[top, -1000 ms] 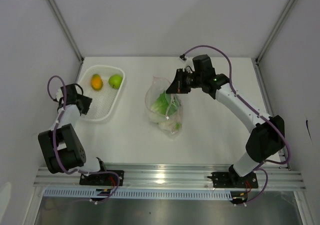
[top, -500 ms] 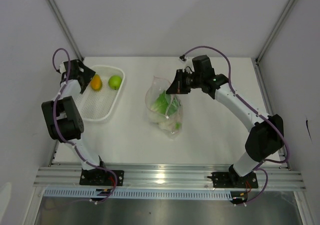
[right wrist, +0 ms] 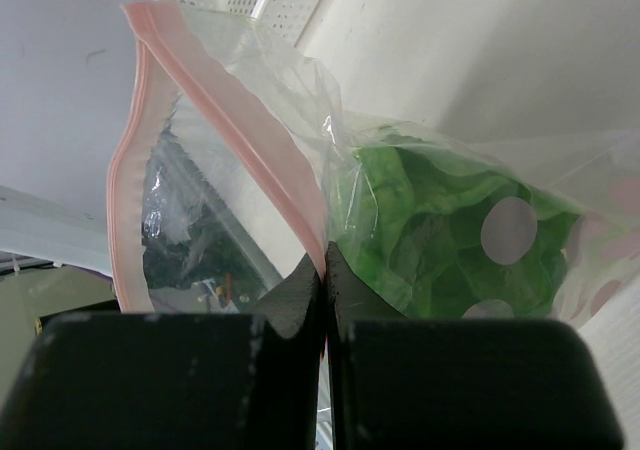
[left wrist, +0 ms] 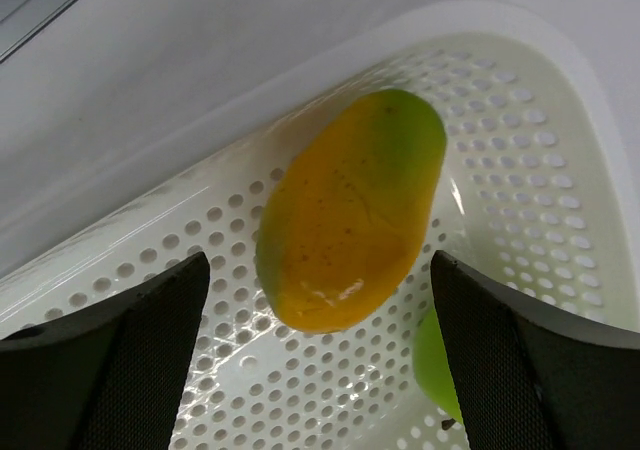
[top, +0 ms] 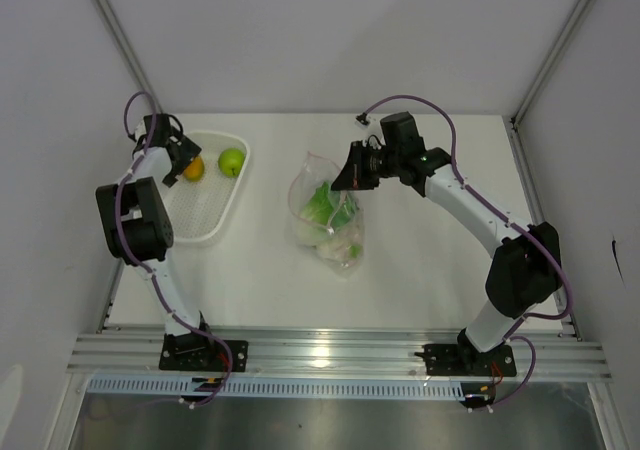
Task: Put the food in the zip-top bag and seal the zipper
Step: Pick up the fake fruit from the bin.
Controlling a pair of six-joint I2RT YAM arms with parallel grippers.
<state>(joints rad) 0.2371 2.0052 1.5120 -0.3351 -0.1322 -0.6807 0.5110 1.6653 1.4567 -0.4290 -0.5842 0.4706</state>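
Observation:
The clear zip-top bag (top: 328,215) lies mid-table with its mouth held open. A leafy green cabbage (right wrist: 440,230) and a whitish piece (top: 343,248) are inside it. My right gripper (top: 345,177) is shut on the bag's pink-red zipper strip (right wrist: 250,140) at one side of the mouth. My left gripper (top: 183,158) is open in the white mesh basket (top: 205,232). Its fingers (left wrist: 120,370) stand on both sides of the orange fruit (left wrist: 345,225), apart from it. The green apple (top: 231,161) lies just right of the fruit and shows at the right finger in the left wrist view (left wrist: 435,365).
The basket stands at the table's far left, near the left wall (top: 60,120). Metal frame posts (top: 120,40) rise at both back corners. The table's front rail (top: 330,355) runs along the near edge.
My left gripper has swung from the basket's left side up to its back end and now straddles the orange fruit. The right gripper and the bag have hardly moved.

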